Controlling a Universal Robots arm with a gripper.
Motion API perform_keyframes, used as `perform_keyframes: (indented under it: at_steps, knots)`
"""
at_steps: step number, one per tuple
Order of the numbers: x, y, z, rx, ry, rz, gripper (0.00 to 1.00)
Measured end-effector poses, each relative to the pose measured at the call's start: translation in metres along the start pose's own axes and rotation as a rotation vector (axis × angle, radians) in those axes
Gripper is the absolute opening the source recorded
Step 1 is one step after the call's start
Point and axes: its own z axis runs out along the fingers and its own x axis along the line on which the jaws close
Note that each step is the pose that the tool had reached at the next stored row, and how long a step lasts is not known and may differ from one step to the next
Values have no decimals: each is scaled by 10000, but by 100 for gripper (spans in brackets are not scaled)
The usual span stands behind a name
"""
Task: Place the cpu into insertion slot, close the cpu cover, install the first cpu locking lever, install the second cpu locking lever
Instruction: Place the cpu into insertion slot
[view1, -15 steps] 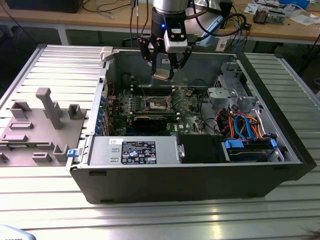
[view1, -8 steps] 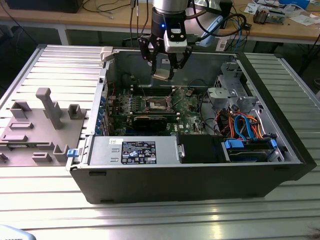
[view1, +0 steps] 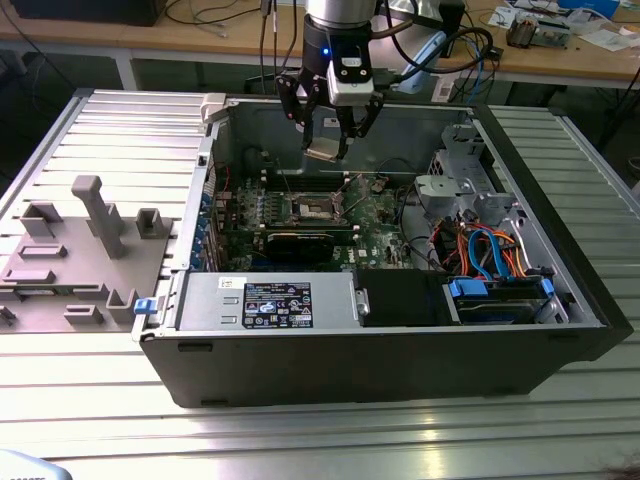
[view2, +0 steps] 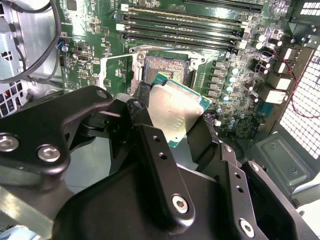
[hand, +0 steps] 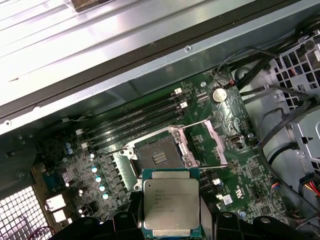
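Much of my own grip is escaping me. In the second wrist view my black linkages are blocking the near half of the scene, and the cpu (view2: 175, 112) is covering one corner of the insertion slot (view2: 167, 67). In the first wrist view the near edge of the chip is running off the picture, and the dark parts of my hand beside it are being cut off too. The chip's underside is facing away from every camera. In the exterior view the socket parts are too small for me to be telling apart. In the first wrist view the cpu cover (hand: 215, 142) is standing flipped open just beside the socket, with two thin locking levers (hand: 210, 167) lying swung out along it and the contact field lying bare.

I am reaching straight down into the open computer case (view1: 400, 350) near its far wall, my wrist hanging vertical. My gripper (view1: 327, 148) is clamping the cpu by two opposite edges, my fingers (view2: 202, 134) pressing on either side, its silver lid facing the wrist cameras and tilting slightly in the exterior view. I am holding it in the air, well above the green motherboard (view1: 375, 215) and apart from the insertion slot, with the long memory slots (view2: 185, 25) lying just beside that socket
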Motion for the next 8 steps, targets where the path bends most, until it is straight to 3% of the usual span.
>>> perform_keyframes:
  at_steps: [8]
  knots:
    - [0,0,1,1,0,69,55]
